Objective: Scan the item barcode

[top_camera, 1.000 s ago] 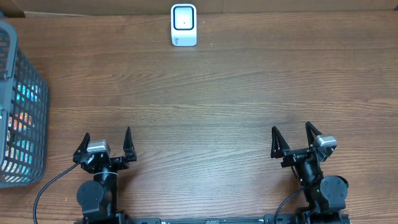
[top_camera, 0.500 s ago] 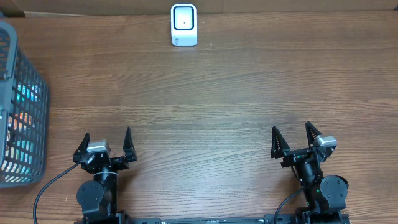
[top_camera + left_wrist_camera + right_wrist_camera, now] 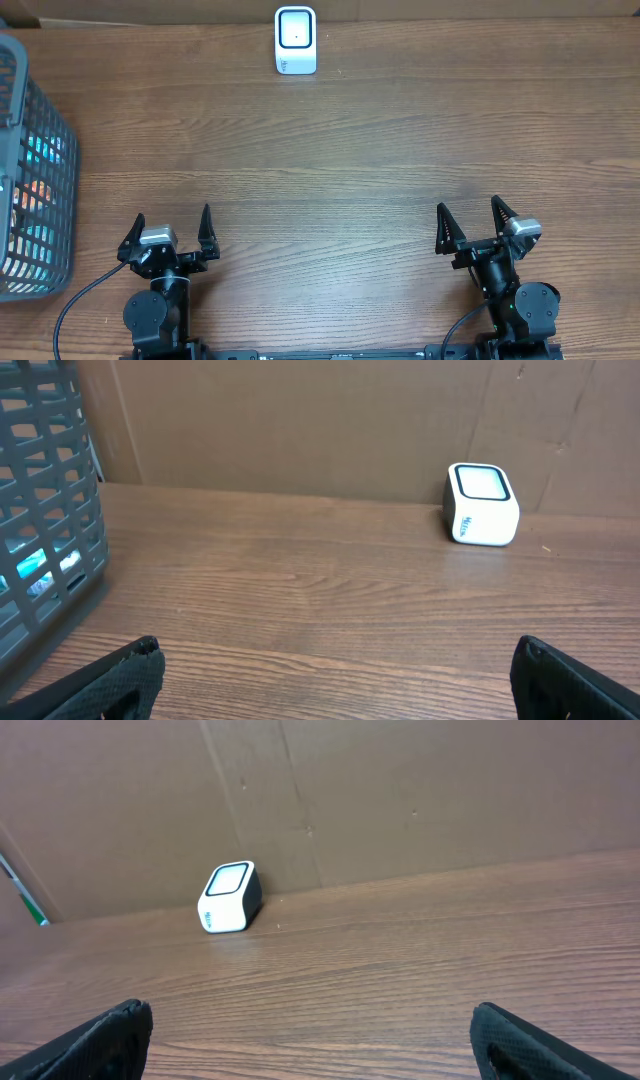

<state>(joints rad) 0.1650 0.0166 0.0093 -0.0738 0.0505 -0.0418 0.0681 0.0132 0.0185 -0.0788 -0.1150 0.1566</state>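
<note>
At the far left we see a grey mesh basket (image 3: 48,100) on the wooden table (image 3: 340,150), partly cut off by the frame edge. Through its wall we make out teal and orange items (image 3: 40,150) lying inside; we cannot read any barcode on them. Next, at the near edge of the table, the left gripper (image 3: 171,214) has its fingers spread wide and holds nothing, well apart from the basket. Further right, at the far edge of the table and against the cardboard wall (image 3: 300,420), we find the white scanner (image 3: 296,40) with its dark-framed window. At the far right, the right gripper (image 3: 468,204) is likewise spread wide and empty, well apart from the scanner.
</note>
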